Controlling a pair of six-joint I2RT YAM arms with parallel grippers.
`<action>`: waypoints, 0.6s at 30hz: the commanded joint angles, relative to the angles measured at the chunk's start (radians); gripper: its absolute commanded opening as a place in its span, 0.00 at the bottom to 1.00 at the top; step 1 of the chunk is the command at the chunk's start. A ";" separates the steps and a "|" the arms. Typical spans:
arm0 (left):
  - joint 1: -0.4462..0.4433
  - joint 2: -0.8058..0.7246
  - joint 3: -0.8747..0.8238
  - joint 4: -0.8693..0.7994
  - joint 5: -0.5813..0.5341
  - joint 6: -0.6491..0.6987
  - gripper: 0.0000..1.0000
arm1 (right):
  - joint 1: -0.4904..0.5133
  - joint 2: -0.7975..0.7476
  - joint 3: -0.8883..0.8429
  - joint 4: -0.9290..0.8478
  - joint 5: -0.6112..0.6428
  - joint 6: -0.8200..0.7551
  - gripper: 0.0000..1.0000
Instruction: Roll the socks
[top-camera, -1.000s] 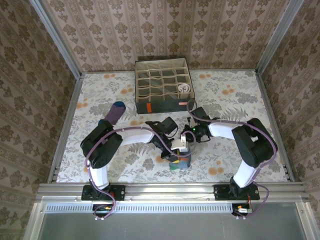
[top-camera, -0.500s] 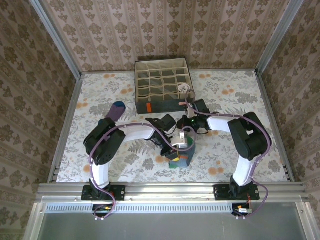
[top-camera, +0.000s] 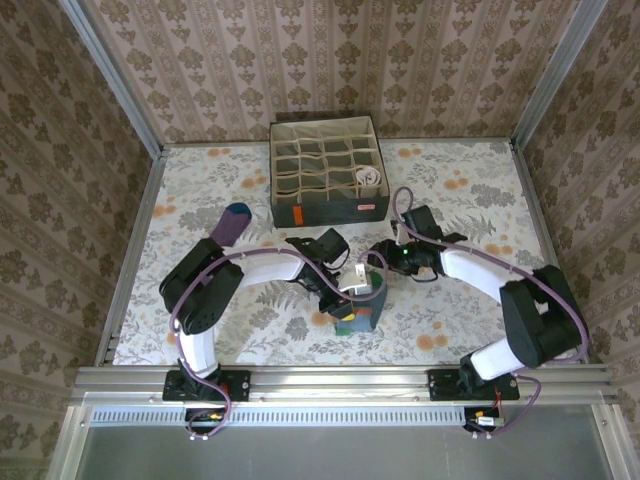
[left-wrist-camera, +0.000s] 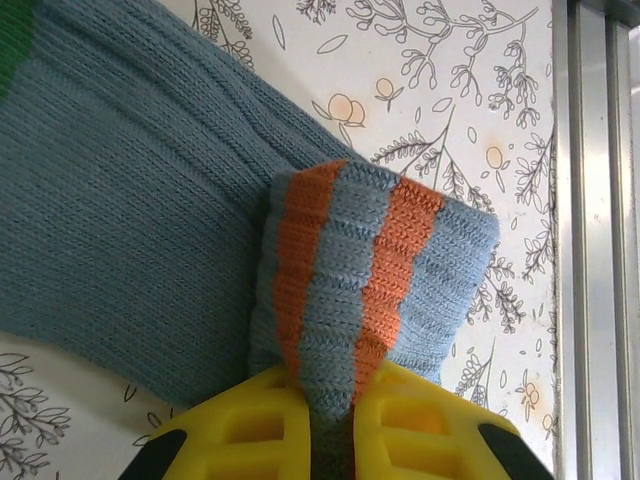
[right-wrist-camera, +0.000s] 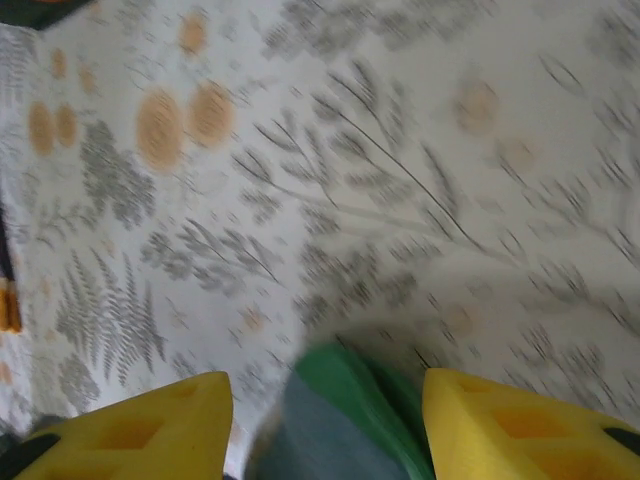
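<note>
Top external: the striped sock (top-camera: 364, 316) lies bunched on the table (top-camera: 480, 200), near the front edge and between the two arms. The left gripper (top-camera: 347, 303) is down on it, and the right gripper (top-camera: 378, 268) sits just behind it, towards the box (top-camera: 325, 205). A purple sock (top-camera: 230, 222) lies flat well to the left, beside the left arm's elbow. A white sock (top-camera: 368, 177) sits rolled in one of the box's right-hand compartments.

Left wrist: the left gripper (left-wrist-camera: 330, 405) has its yellow fingers (left-wrist-camera: 250, 430) pinched tight on the orange-banded cuff (left-wrist-camera: 370, 260), which stands up folded over the sock's grey-blue body (left-wrist-camera: 130, 200). A metal rail (left-wrist-camera: 590, 200) runs down the right edge.

Right wrist: the picture is blurred. The right gripper (right-wrist-camera: 325, 395) is parted, gripping nothing. The sock's green toe (right-wrist-camera: 350, 385) lies between the fingers (right-wrist-camera: 150, 420) with a gap on the left only.
</note>
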 joint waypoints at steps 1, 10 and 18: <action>0.005 -0.009 -0.028 -0.014 -0.078 -0.028 0.00 | 0.012 -0.052 -0.075 -0.061 0.052 0.041 0.57; -0.017 -0.018 -0.006 -0.001 -0.090 -0.042 0.00 | 0.105 0.078 -0.112 0.081 -0.054 0.108 0.42; -0.040 -0.020 0.040 -0.054 -0.024 0.031 0.00 | 0.110 0.169 0.005 0.129 -0.009 0.016 0.00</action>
